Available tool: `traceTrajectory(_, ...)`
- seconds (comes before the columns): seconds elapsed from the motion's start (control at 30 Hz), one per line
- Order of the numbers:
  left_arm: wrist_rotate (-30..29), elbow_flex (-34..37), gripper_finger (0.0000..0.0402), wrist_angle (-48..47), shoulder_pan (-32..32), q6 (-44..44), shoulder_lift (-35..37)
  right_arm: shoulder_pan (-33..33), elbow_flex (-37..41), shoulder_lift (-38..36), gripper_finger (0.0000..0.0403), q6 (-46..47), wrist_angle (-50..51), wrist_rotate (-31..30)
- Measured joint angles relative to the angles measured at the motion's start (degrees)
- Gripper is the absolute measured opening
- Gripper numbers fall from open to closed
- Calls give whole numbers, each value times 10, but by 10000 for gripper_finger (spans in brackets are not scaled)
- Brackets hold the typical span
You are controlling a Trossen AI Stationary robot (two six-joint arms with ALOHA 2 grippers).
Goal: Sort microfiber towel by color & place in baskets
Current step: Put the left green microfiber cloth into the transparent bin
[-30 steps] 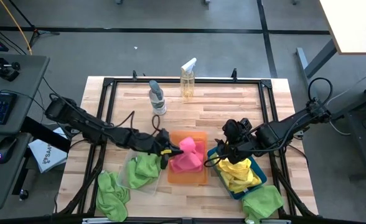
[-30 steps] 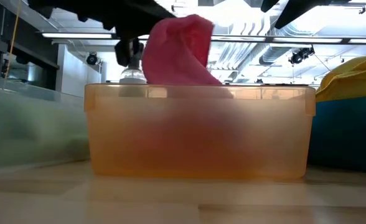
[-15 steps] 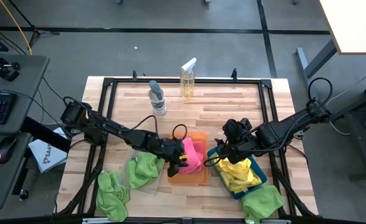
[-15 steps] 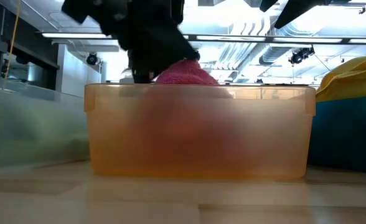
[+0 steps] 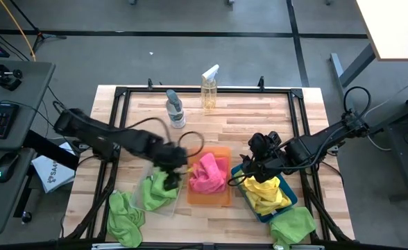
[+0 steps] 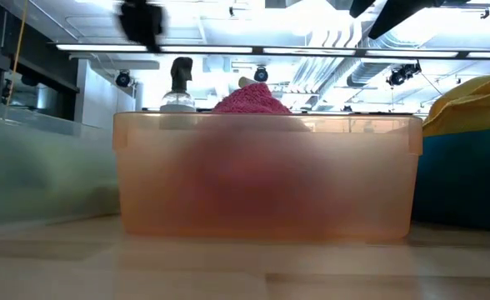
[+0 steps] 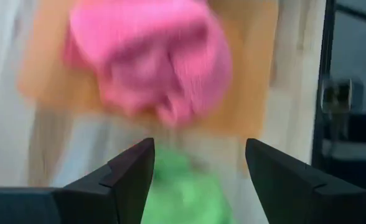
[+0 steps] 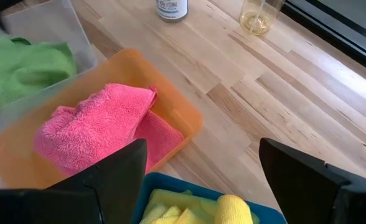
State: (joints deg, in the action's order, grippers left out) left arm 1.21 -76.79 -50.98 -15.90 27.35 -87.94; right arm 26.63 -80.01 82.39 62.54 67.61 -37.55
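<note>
From above, sorting was mostly done: pink towels [image 5: 207,173] sat in the orange basket [image 5: 221,198], yellow towels [image 5: 265,193] in the teal basket [image 5: 287,203], one green in the clear basket [image 5: 148,207]. Two green towels [image 5: 124,214] remained on the wooden table [image 5: 245,121].

Low view: bright ceiling lights behind the orange basket.

Left wrist: left gripper [image 7: 198,180] apart, empty, over the clear basket.

Right wrist: right gripper [image 8: 201,180] apart, empty, above the teal basket.
</note>
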Motion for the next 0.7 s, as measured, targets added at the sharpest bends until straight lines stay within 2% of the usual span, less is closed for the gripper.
traceTrajectory(0.13,-2,35,241,-52,-83,68,54,0,0,0,307,0,3,-6)
traceTrajectory(0.3,-1,84,241,-80,-254,145,79,0,0,0,307,-18,5,-21)
traceTrajectory(0.4,0,99,241,-77,-355,173,57,0,0,0,307,-26,7,-21)
traceTrajectory(0.5,1,105,241,-79,-428,191,20,0,0,0,307,-26,8,-25)
traceTrajectory(0.7,9,105,241,-78,-485,305,-60,-6,0,0,307,-26,9,-29)
